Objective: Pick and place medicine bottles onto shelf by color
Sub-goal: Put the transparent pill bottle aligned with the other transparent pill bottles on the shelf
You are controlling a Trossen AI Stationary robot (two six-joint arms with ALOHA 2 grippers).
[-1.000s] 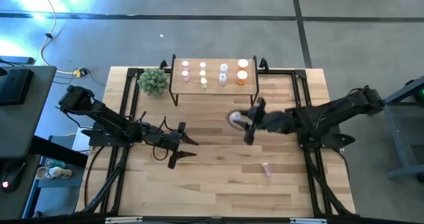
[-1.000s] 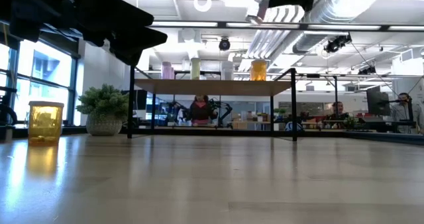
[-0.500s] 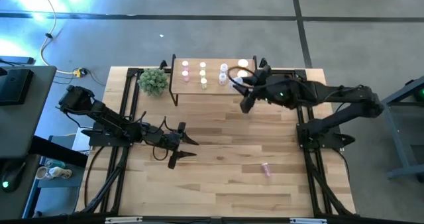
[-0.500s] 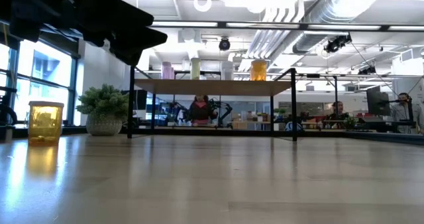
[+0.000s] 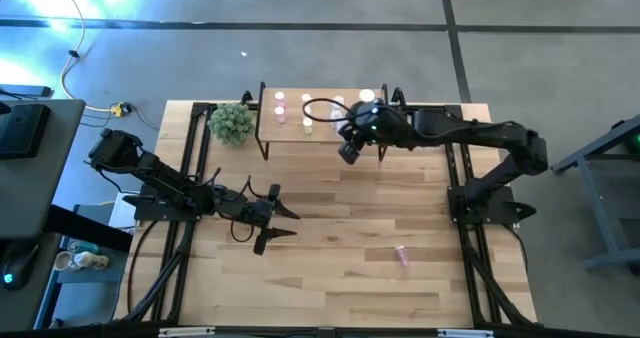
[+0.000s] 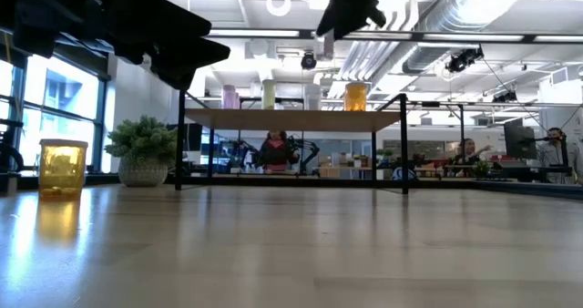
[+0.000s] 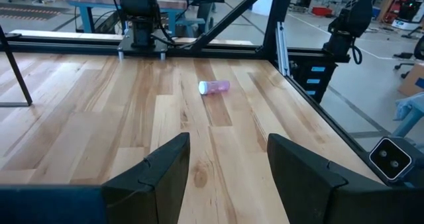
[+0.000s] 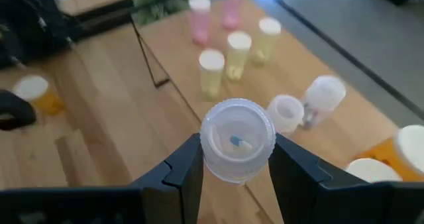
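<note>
Tabletop mostly bare; right gripper [image 8: 233, 159] clamps clear bottle [image 8: 237, 141] above shelf [image 5: 292, 130] front edge; left gripper [image 7: 225, 159] agape, empty.

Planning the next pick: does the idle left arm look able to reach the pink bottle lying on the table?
Probably yes: the left gripper stands open, and bare table lies between it and the pink bottle.

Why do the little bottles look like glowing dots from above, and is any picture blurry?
High view: the medicine bottles on the shelf glare to bright spots. Right wrist view: soft and smeared around the clear bottle. Low view: backlit, arms mere silhouettes.
</note>
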